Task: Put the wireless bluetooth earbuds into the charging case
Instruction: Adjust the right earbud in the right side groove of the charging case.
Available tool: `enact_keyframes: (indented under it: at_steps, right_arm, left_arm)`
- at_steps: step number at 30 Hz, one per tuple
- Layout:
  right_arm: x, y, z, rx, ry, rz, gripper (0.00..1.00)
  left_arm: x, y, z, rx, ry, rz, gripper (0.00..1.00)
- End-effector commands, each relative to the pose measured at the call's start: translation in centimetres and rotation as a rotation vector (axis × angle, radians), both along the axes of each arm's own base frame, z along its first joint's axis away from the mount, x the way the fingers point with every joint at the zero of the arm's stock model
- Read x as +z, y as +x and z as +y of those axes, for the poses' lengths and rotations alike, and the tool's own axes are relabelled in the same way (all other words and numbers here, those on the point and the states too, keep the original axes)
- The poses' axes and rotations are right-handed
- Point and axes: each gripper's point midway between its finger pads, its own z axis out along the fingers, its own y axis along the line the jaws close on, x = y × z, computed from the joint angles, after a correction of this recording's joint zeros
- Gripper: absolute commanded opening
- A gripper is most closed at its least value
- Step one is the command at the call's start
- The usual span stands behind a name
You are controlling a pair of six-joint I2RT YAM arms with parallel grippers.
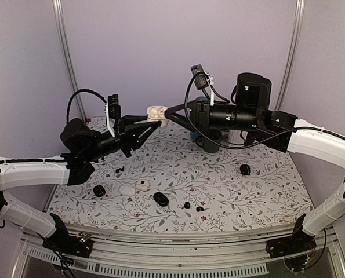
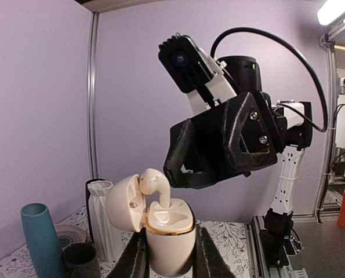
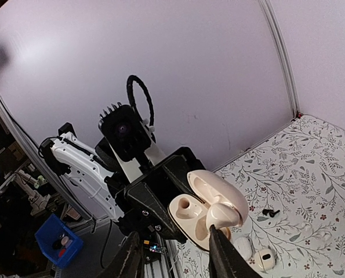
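- Left wrist view: cream earbud (image 2: 153,184) is standing stem-down in one socket of the cream charging case (image 2: 171,231). Its rounded head is poking up above the rim, and it is not looking fully seated.
- The case is glossy and pebble-shaped with a gold band at the rim. Its lid (image 2: 124,202) is hanging open, just beside the bud's head.
- In the right wrist view the other socket (image 3: 184,204) is sitting empty.
- Left gripper (image 2: 171,258) is clamping the case body from both sides and holding it in the air, well above the floral table (image 1: 230,197).
- Right gripper (image 3: 175,255) is hovering at the case with its fingers apart and nothing pinched between them. One finger (image 3: 220,249) is sitting just beside the bud; I cannot tell if it is touching.
- The right gripper's bulk is crowding in on the open case from the side.
- Loose black buds (image 1: 186,204) are lying near the table's front, well apart from the held case.
- Black oval cases (image 1: 160,198) and white cases (image 1: 127,189) are lying scattered nearby.
- Teal vase (image 2: 39,231), dark cup (image 2: 82,258) and white pleated vase (image 2: 102,226) are standing at the back.
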Motion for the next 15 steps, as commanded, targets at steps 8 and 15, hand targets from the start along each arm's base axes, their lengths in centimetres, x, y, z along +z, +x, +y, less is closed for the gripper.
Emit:
enact_keyframes:
  at_steps: [8, 15]
  right_arm:
    - [0.65, 1.04, 0.11, -0.013, 0.011, 0.014, 0.42]
    - [0.84, 0.85, 0.28, 0.003, 0.014, 0.011, 0.42]
  left_arm:
    - [1.99, -0.45, 0.27, -0.017, -0.032, -0.030, 0.00]
    - [1.88, -0.36, 0.11, -0.018, -0.029, -0.027, 0.00]
